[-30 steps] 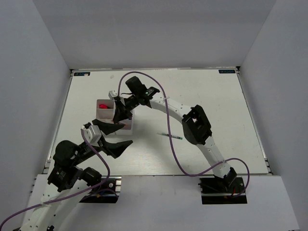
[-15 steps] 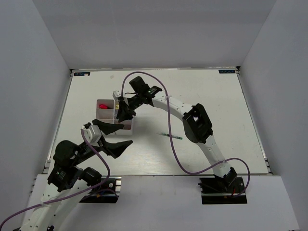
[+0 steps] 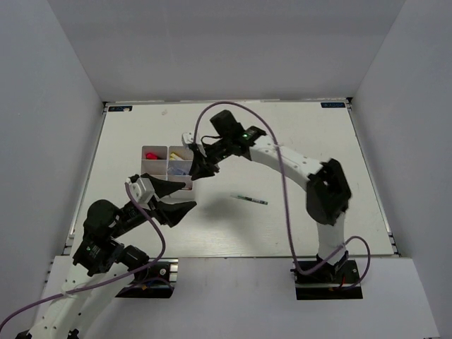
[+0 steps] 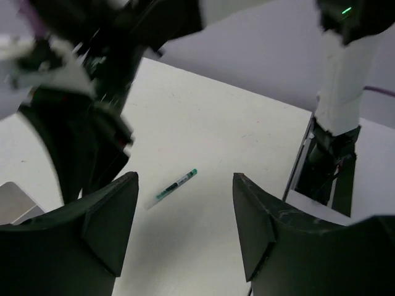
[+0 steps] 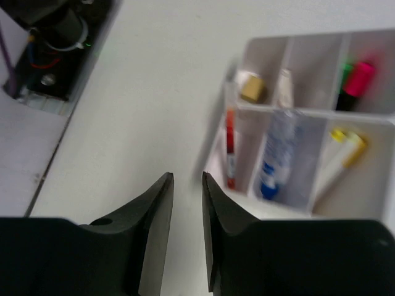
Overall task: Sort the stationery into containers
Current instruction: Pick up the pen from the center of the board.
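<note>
Right pincer narrowly parted, empty, just beside tray holding red pen, tube, yellow pen, highlighters. Left pincer spread wide, empty, aimed toward green pen lying alone on desk, well apart from tray; likely next pick.

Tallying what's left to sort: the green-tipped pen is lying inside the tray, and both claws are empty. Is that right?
Not quite: the green-tipped pen lies on the table, right of the tray, not inside it; the top external view shows this. The left claw and right claw are indeed empty.
</note>
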